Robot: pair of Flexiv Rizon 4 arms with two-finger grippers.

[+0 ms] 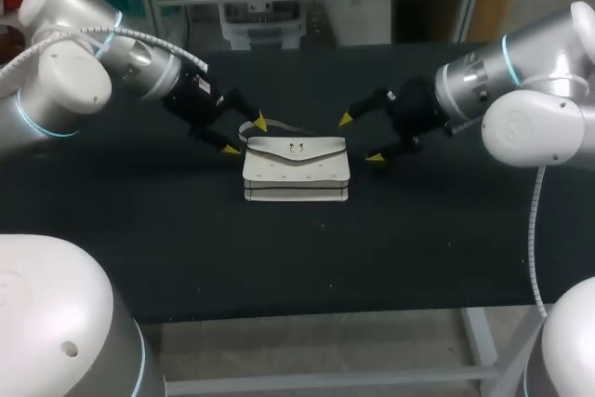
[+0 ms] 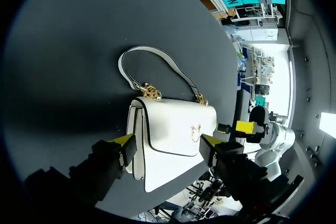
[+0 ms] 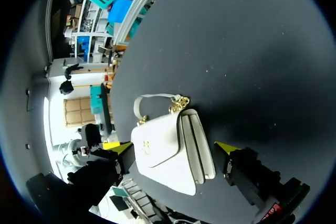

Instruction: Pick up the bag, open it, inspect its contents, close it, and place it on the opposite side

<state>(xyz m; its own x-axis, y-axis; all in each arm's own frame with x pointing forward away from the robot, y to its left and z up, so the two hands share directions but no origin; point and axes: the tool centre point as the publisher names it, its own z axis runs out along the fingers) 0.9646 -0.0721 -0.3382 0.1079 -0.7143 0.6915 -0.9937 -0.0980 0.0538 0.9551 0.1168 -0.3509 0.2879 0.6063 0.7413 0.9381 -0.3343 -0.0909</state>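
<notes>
Bag (image 1: 296, 169) at centre of black table (image 1: 186, 248), flap closed, contents unseen; strap (image 2: 173, 68) behind it. Left gripper (image 1: 245, 136) and right gripper (image 1: 361, 138) spread wide, empty, flanking the bag.

Silver arms (image 1: 65, 72) with blue rings (image 1: 509, 58); left hand (image 1: 245, 136), right hand (image 1: 361, 138) black, yellow-tipped.

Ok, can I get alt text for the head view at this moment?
A white handbag, flap closed, rests at the middle of a black table. The left gripper and the right gripper, both open, flank it closely, each arm coming in from its own side.
</notes>
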